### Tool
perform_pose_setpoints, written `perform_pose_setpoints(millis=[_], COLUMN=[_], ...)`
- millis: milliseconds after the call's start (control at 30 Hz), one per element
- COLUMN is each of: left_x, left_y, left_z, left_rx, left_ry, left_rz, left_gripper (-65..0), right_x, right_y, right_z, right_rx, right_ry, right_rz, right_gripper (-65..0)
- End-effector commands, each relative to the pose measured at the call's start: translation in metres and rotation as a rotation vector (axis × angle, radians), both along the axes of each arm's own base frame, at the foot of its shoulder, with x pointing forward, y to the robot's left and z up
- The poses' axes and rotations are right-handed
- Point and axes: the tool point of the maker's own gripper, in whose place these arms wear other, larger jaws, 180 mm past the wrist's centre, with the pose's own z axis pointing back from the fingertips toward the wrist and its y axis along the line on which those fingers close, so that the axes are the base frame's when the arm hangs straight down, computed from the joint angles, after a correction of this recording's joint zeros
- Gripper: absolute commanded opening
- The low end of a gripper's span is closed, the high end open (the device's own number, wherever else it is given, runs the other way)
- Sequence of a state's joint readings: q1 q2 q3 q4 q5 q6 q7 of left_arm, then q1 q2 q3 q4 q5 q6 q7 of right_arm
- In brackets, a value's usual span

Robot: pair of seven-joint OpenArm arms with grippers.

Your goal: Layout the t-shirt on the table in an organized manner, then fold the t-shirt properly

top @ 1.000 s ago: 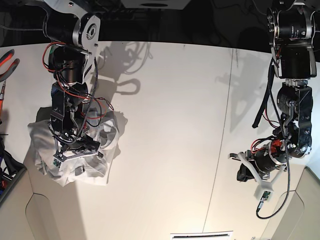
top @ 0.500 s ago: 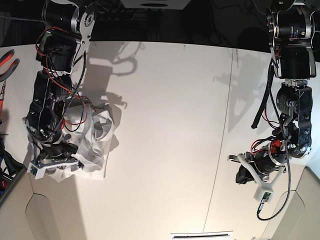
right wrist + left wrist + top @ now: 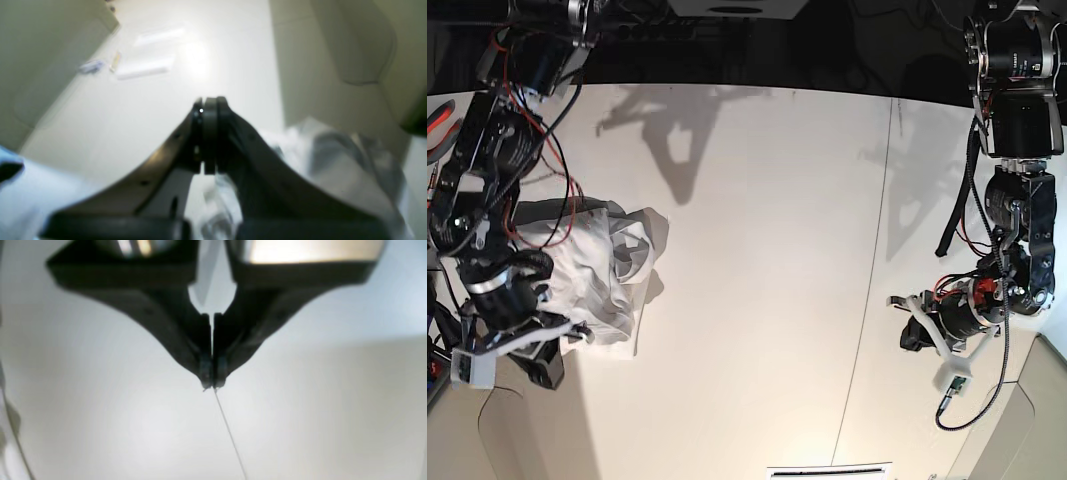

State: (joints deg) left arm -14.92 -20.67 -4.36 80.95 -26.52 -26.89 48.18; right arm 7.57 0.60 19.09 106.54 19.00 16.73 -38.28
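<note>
The white t-shirt (image 3: 602,275) lies crumpled in a heap at the left of the white table (image 3: 757,250). My right gripper (image 3: 545,368) is raised high in the air at the heap's left. In the right wrist view this gripper (image 3: 206,103) is shut, with no cloth showing between the tips. Wrinkled t-shirt (image 3: 337,163) lies under and behind the fingers. My left gripper (image 3: 915,340) hovers far off at the right, shut and empty. Its tips (image 3: 211,386) hang well above the table, to the right of its thin dark seam (image 3: 230,436).
Red-handled pliers (image 3: 442,125) lie at the table's left edge. A beige rounded panel (image 3: 522,440) borders the front left corner and another (image 3: 1037,400) the front right. A white slotted strip (image 3: 830,470) sits at the front edge.
The right arm has risen from on top of the shirt. The heap has shifted and bunched, with more of it now exposed. The left arm has stayed put.
</note>
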Motion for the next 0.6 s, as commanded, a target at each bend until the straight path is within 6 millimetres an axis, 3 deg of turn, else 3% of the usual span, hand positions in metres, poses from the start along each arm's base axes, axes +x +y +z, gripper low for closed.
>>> perform_pose_setpoints(millis=[0, 133, 233, 367, 567], left_x=[0.005, -0.03, -0.057, -0.09, -0.147], left_y=[0.0, -0.006, -0.004, 0.009, 0.053], left_z=[0.019, 0.008, 0.011, 0.041, 0.078], left_rx=[-0.015, -0.049, -0.064, -0.077, -0.009], left_ry=[-0.036, 0.074, 0.086, -0.011, -0.097], left_rz=[-0.029, -0.132, -0.151, -0.128, -0.015], left_gripper=[-63.9, -63.9, -63.9, -63.9, -63.9], right_x=[-0.007, -0.056, -0.089, -0.123, -0.165], right_y=[0.0, -0.007, -0.014, -0.022, -0.035], right_z=[0.015, 0.0, -0.011, -0.024, -0.057], right_rx=[-0.02, -0.107, -0.187, -0.283, -0.327], right_ry=[-0.051, 0.004, 0.063, 0.144, 0.321], right_rz=[0.012, 0.032, 0.06, 0.101, 0.117], right_gripper=[-65.0, -65.0, -65.0, -65.0, -65.0])
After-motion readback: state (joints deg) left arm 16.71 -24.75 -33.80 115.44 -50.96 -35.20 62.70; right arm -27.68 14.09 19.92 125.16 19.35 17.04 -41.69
